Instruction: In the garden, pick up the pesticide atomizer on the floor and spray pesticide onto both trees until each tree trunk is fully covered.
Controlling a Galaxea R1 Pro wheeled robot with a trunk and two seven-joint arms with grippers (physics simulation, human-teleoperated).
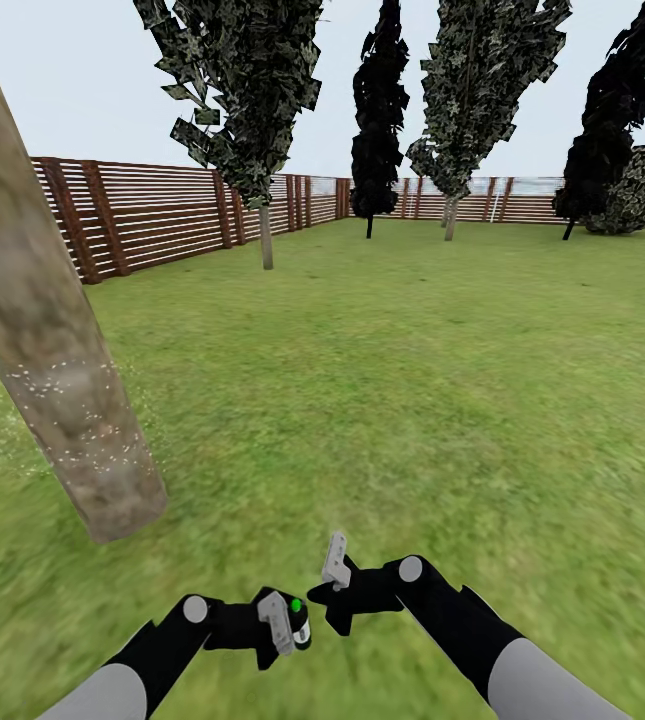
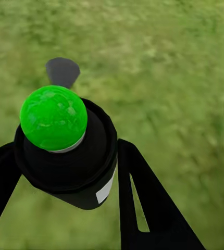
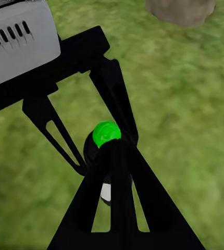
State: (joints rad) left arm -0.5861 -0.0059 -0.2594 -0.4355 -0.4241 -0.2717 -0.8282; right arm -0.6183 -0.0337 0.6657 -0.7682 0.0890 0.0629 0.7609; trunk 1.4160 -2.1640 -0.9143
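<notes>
green-capped atomizer point(image 2: 65, 146) sat clamped between the left gripper point(image 1: 280, 622) fingers, low over grass. right gripper point(image 1: 334, 572) state unclear. near trunk point(image 1: 52, 350) only part-speckled; nozzle pointed away, so spray risked missing bark.

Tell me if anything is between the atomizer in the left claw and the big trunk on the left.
Nothing visible. The atomizer sits in the left claw, and bare grass lies between it and the speckled tree trunk.
</notes>
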